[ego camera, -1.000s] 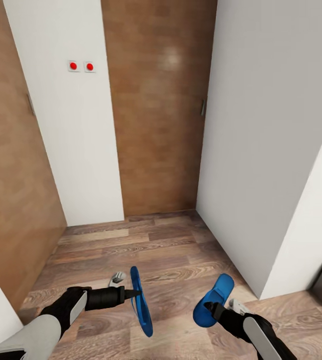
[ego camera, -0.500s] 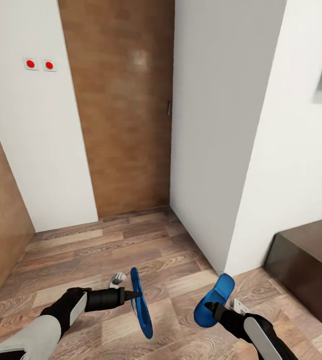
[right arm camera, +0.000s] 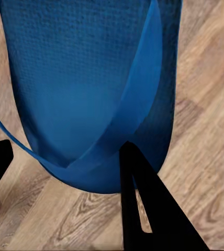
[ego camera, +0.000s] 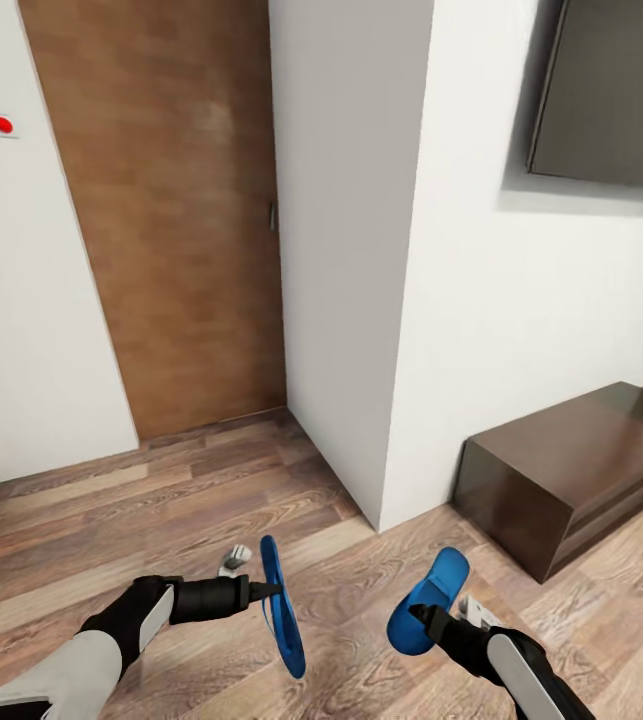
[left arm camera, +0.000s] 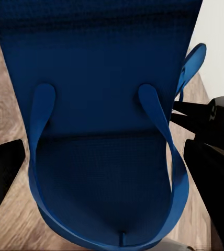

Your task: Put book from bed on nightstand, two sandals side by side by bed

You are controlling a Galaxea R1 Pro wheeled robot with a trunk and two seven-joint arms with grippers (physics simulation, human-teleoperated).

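Observation:
Both blue sandals are off the floor in my grippers. My left gripper (ego camera: 264, 590) is shut on one sandal (ego camera: 283, 612), which hangs edge-on low in the head view. In the left wrist view this sandal (left arm camera: 107, 104) shows its sole and thong strap between the black fingers (left arm camera: 2, 172). My right gripper (ego camera: 423, 615) is shut on the other sandal (ego camera: 431, 598), tilted up and to the right. The right wrist view shows that sandal (right arm camera: 86, 78) held at its rim by a finger (right arm camera: 143, 204). The book and the bed are out of view.
A white wall corner (ego camera: 351, 250) juts out straight ahead, with a wooden door (ego camera: 181, 220) to its left. At the right, a low dark-brown cabinet (ego camera: 571, 470) stands under a dark wall screen (ego camera: 611, 90). I cannot tell whether it is a nightstand. Wood-plank floor (ego camera: 161, 500) lies ahead.
The whole view has swung to the right: the door and red switches slid left, and the cabinet and wall screen came into view. Both arms keep their pose and their sandals.

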